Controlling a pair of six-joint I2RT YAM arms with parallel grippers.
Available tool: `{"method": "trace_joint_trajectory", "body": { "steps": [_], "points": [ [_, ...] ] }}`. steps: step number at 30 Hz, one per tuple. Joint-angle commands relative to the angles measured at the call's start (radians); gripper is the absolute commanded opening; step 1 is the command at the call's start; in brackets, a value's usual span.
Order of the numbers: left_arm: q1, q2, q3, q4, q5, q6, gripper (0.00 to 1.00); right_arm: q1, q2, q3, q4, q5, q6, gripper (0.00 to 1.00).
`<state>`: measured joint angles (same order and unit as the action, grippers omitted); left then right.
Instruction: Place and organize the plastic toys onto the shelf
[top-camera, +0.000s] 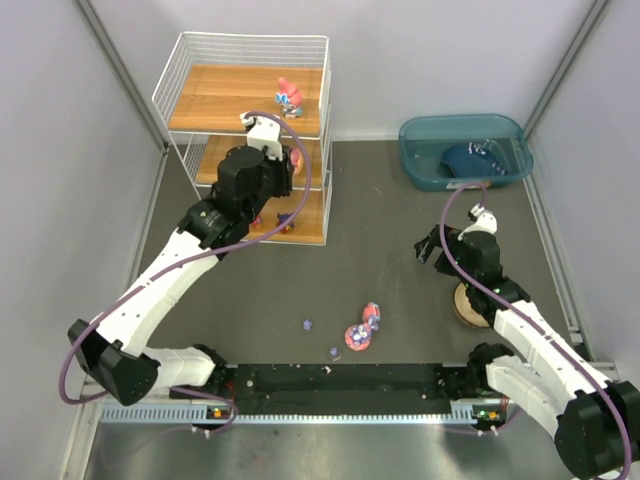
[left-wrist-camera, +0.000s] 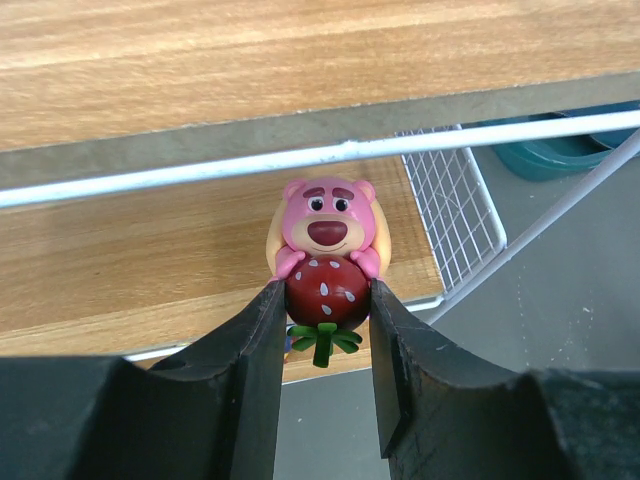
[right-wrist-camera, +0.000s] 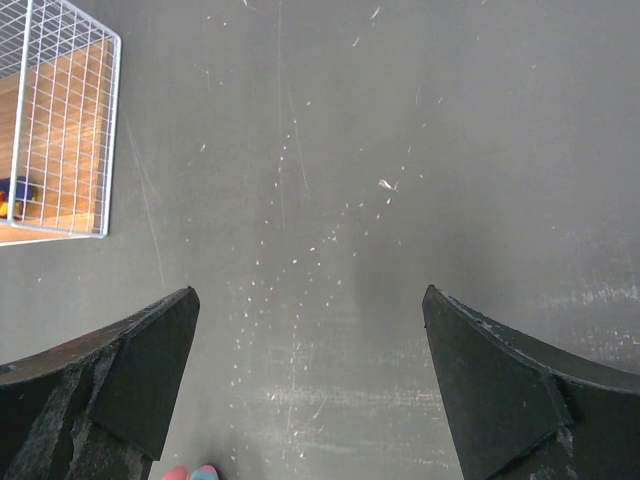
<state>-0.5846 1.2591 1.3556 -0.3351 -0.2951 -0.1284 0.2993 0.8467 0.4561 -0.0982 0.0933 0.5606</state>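
The dark grey table (top-camera: 400, 280) carries everything. At its far left stands the shelf (top-camera: 220, 95), a white wire rack with 3 wooden boards. The left arm stretches to the shelf's front. The right arm stays on the right half of the table, well apart from the shelf.

The teal bin (top-camera: 415, 150) sits at the far right, with a dark blue item (top-camera: 470, 158) in it. Its white marks are too small to read. A tan bowl (top-camera: 468, 305) lies beside the right arm.

The left gripper (left-wrist-camera: 325, 300) has its jaws clamped on the red strawberry of a pink bear figurine (left-wrist-camera: 325, 225). The bear faces the wrist camera, just below the front wire of an upper board and in front of a lower one. I cannot tell whether it touches the wood.

The right gripper (right-wrist-camera: 308, 295) hangs over bare table with its jaws wide apart and nothing between them.

1 pink toy (top-camera: 289, 96) stands on the top board, near its right edge. Small figurines (top-camera: 285, 222) sit on the bottom board. Another figurine on a round pink base (top-camera: 362, 330) lies on the table between the arms. 2 tiny purple bits (top-camera: 308, 324) lie near it.
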Motion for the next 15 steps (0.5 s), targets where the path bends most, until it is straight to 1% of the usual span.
{"method": "trace_joint_trajectory", "body": {
  "steps": [1, 10, 15],
  "points": [
    [0.008, 0.003, -0.029, 0.159, -0.001, -0.004, 0.0, 0.008, 0.006, 0.012, 0.018, 0.017, -0.007, 0.96],
    [0.019, 0.033, -0.05, 0.202, -0.001, -0.013, 0.0, 0.008, 0.008, 0.01, 0.02, 0.019, -0.007, 0.96],
    [0.022, 0.055, -0.032, 0.193, 0.01, -0.02, 0.0, 0.008, 0.008, 0.009, 0.018, 0.02, -0.007, 0.96]
  ]
}}
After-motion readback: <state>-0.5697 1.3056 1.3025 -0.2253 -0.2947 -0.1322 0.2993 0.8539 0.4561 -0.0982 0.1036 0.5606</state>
